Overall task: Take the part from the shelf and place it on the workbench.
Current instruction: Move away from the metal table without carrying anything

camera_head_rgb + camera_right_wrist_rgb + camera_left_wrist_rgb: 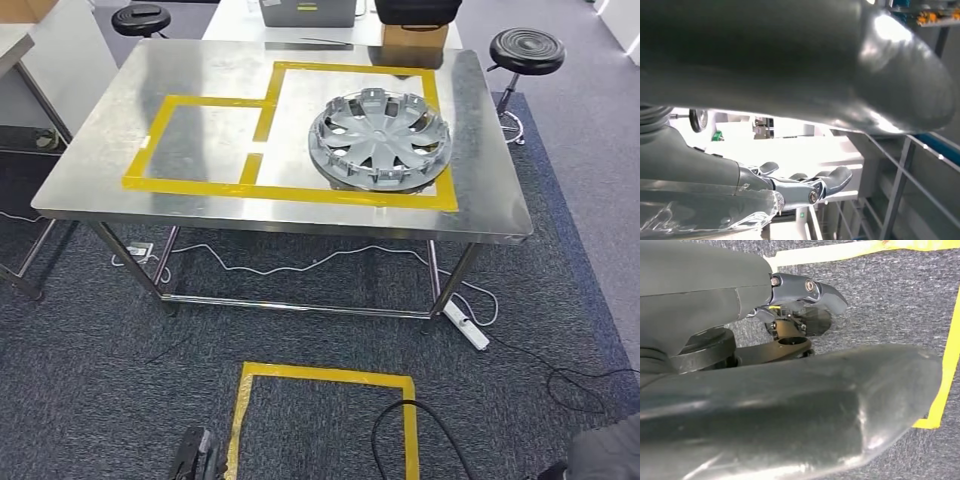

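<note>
Wheel cover [380, 139]: lies on the table [106, 150], inside yellow tape; placing looks done.
Left robot hand [806, 295]: empty, fingers apart.
Right robot hand [806, 187]: seemingly empty, fingers extended.

Two black stools [526, 50] [141, 19] flank the far side. White power strip [466, 326] and cables lie on carpet, yellow floor tape [324, 376] nearby.

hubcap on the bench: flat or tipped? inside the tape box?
Flat. The hubcap lies face up on the workbench, within the larger yellow tape outline, its near rim reaching the tape.
</note>
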Robot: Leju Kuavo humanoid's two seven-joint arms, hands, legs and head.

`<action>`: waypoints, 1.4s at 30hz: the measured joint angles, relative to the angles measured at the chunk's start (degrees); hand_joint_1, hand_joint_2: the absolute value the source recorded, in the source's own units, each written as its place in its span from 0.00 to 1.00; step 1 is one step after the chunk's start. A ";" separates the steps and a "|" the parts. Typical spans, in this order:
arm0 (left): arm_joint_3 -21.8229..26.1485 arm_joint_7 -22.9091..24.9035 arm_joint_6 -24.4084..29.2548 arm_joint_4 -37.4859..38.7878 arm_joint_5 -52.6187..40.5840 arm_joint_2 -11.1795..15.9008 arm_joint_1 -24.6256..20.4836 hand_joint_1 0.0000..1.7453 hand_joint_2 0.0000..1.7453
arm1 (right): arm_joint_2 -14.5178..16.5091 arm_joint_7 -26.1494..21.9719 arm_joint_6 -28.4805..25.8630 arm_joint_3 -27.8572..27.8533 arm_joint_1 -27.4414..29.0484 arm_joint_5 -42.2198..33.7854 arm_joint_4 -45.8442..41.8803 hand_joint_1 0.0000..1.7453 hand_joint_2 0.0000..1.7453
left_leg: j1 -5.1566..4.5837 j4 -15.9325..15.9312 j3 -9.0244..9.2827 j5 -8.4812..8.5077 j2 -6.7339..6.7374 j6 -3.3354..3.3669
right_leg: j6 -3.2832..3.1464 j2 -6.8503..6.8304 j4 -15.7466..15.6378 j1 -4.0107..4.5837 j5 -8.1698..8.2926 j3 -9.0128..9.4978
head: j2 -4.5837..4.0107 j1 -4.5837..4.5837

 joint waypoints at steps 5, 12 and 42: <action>-0.22 -1.07 1.82 0.00 -1.26 0.07 0.24 0.00 1.00 | 0.07 -0.03 0.01 0.00 0.19 -1.84 -0.23 0.00 0.00 | 0.29 2.59 -1.89 -2.40 -0.04 -1.67 | -2.72 -0.06 -1.02 0.15 1.41 -1.96 | 0.01 -0.16; -0.87 -1.73 2.35 0.00 -1.99 0.94 0.33 0.00 0.00 | 0.05 -0.01 0.02 0.00 0.44 -4.85 0.33 0.00 0.00 | 0.32 13.21 -1.02 -6.94 -0.05 -1.83 | -2.93 -0.03 -0.77 0.30 5.75 -7.72 | 0.01 -0.38; -2.38 -2.73 11.14 0.00 -4.42 0.99 0.39 0.00 0.00 | -0.57 -0.04 0.00 1.10 1.16 -4.29 -1.10 0.00 0.00 | 0.39 13.47 -0.31 -10.96 0.04 -1.98 | -2.56 -0.10 -0.17 -0.09 5.79 -7.68 | 0.01 -0.36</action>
